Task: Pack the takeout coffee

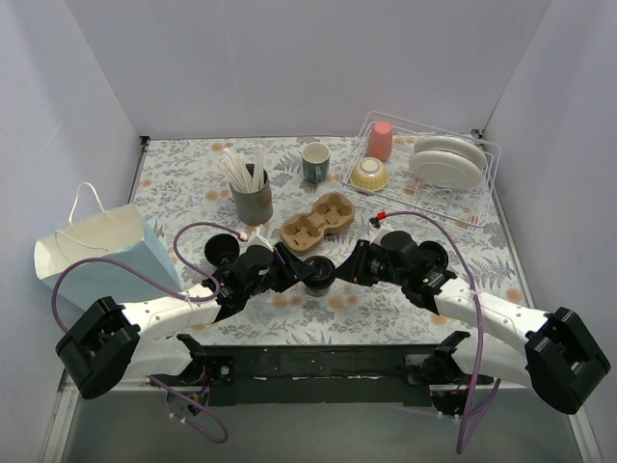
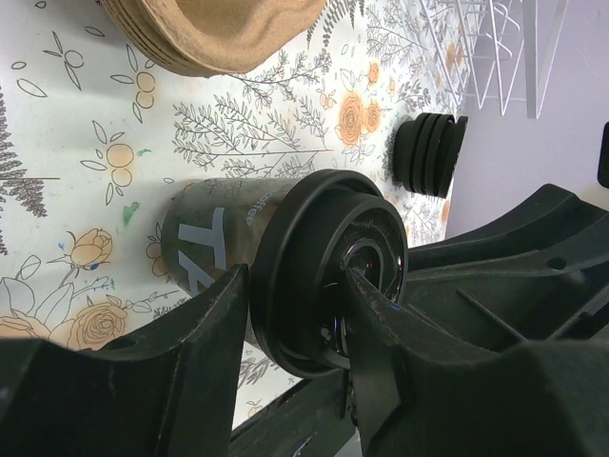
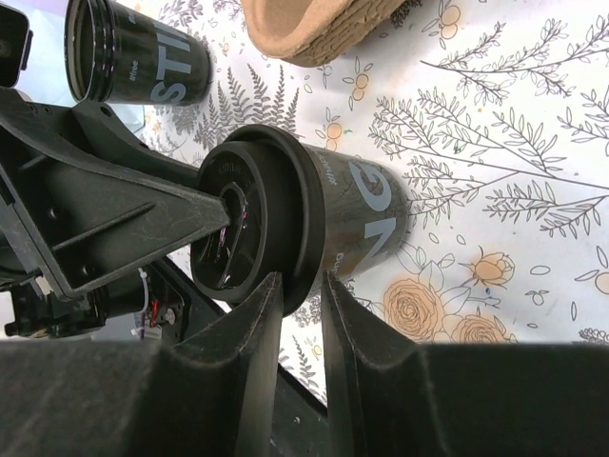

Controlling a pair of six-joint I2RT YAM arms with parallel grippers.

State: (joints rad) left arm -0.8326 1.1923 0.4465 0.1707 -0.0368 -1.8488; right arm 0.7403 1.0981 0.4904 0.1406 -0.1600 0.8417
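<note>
A black takeout coffee cup with its black lid stands upright on the table, between both arms. My left gripper is part open around the lid's edge: one finger lies against the cup's wall, the other is over the top of the lid. My right gripper comes from the other side, its narrow jaws slightly open at the lid's rim. A second black cup, with no lid on it, lies to the left near the left arm. A stack of spare lids stands upright on the table.
A brown pulp cup carrier lies just beyond the grippers. A pale blue paper bag stands at the left. Farther back are a grey cup of straws, a ceramic mug and a wire dish rack holding crockery.
</note>
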